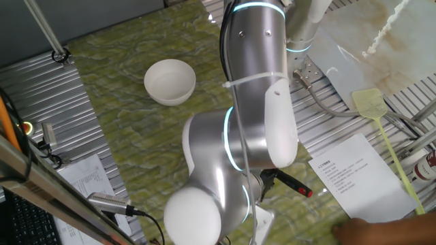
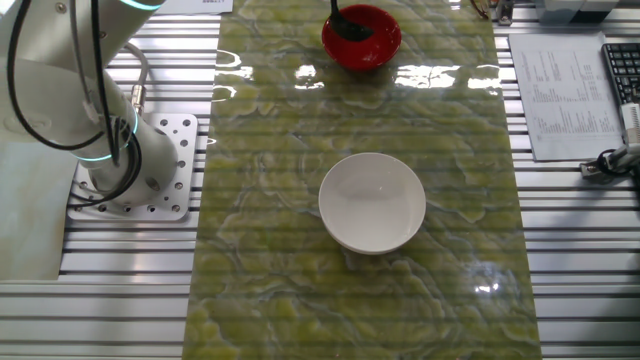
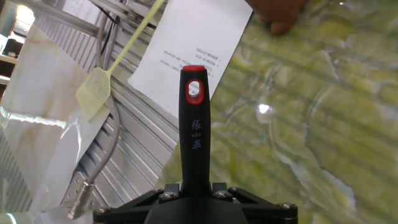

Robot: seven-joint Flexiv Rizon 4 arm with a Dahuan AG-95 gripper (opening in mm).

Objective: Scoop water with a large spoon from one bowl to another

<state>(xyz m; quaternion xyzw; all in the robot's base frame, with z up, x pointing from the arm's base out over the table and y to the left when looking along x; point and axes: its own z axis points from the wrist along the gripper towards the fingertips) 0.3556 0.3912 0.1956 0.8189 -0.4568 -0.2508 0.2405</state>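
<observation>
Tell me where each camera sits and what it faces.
One fixed view: high, behind the silver arm, looking down on the white bowl.
Other fixed view: above the opposite table end, white bowl near, red bowl far; arm base visible.
Hand view: on the claw, facing along the black ladle handle.
Both fixed views share the white bowl.

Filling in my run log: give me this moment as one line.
end effector: shut on black ladle handle | ladle scoop: in glossy red bowl | plain white bowl: apart, mid-mat
</observation>
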